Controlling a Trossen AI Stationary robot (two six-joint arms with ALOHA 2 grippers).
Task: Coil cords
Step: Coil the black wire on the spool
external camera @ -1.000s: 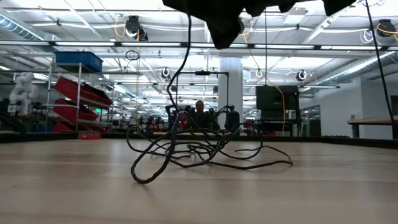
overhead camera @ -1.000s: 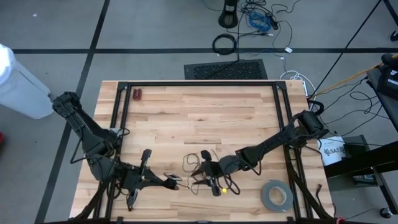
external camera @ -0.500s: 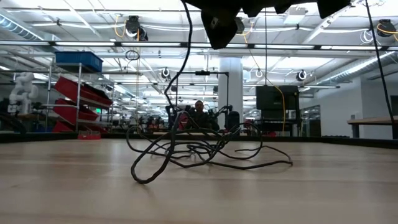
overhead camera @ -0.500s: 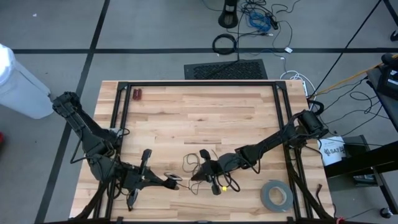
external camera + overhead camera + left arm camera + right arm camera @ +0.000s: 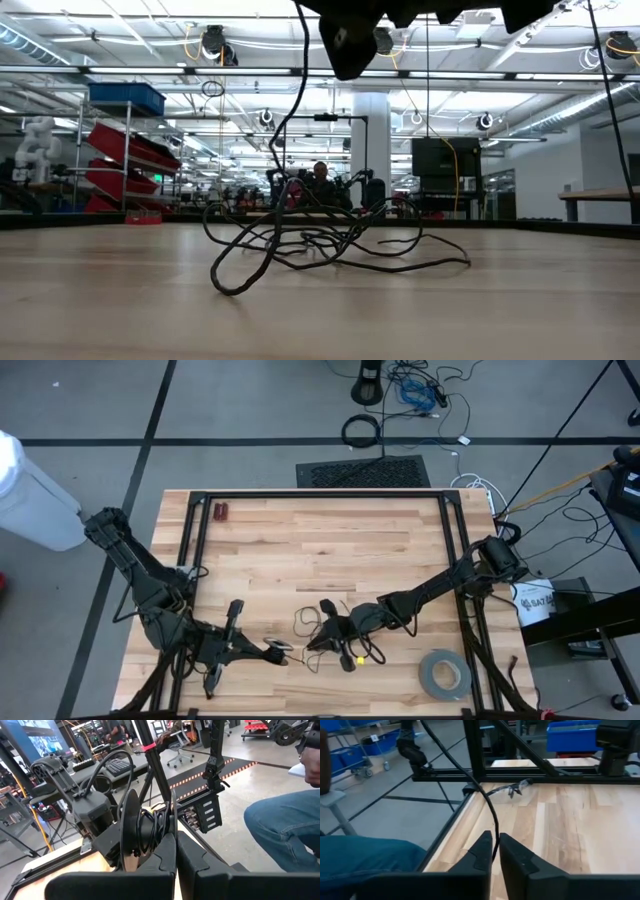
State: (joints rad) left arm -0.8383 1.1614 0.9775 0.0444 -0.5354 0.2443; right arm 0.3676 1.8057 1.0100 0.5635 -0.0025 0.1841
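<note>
Two dark jointed arms, blk fingers

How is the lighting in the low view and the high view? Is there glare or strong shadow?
Low view: bright ceiling lights behind leave the cord a dark silhouette, with glare overhead. High view: even light on the table, no strong shadow visible.

Grey floor with dark tape lines surrounds the table. A black mat lies at upper centre. Beyond: a white column, red bins, ceiling lights.
</note>
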